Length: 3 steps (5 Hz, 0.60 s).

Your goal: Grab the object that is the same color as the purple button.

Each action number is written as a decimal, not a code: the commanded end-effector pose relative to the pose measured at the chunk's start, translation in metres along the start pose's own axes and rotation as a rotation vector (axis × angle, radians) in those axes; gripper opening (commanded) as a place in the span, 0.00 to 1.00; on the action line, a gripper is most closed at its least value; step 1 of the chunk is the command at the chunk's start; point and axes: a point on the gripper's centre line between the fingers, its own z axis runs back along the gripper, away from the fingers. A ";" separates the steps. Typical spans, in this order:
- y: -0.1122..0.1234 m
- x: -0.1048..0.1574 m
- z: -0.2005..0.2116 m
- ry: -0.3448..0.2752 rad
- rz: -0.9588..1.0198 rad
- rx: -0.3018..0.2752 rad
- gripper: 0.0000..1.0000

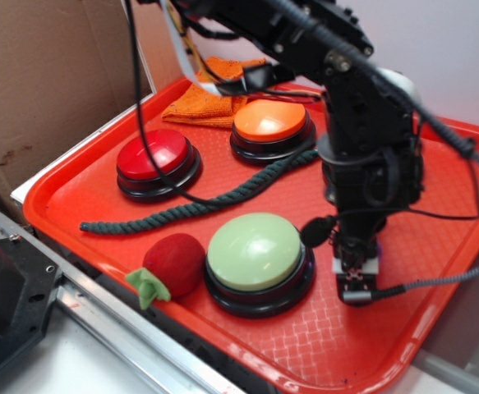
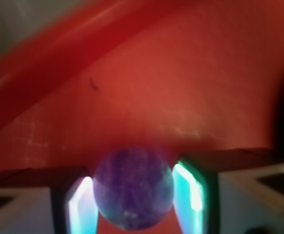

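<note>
In the wrist view the small glossy purple marbled ball [image 2: 133, 185] sits between my two fingers, low over the red tray [image 2: 180, 87]. My gripper [image 2: 133, 200] is shut on it, both glowing pads [image 2: 81, 204] touching its sides. In the exterior view the gripper [image 1: 356, 283] points down at the tray's front right, just right of the pale green button [image 1: 255, 250]; the ball is hidden there by the fingers. The purple button is almost wholly hidden behind the arm, with only a pale sliver of dome [image 1: 402, 82] showing at the back right.
On the red tray [image 1: 436, 328] stand a red button [image 1: 155, 154] and an orange button [image 1: 270, 121]. A dark green rope [image 1: 198, 209] runs across the middle. A red plush fruit [image 1: 173, 264] lies at the front left, an orange cloth [image 1: 210, 103] at the back. Cardboard stands to the left.
</note>
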 end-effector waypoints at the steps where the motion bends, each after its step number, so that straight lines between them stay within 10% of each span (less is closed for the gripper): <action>1: 0.036 -0.016 0.098 0.102 0.468 0.070 0.00; 3: 0.070 -0.067 0.144 0.064 0.888 0.082 0.00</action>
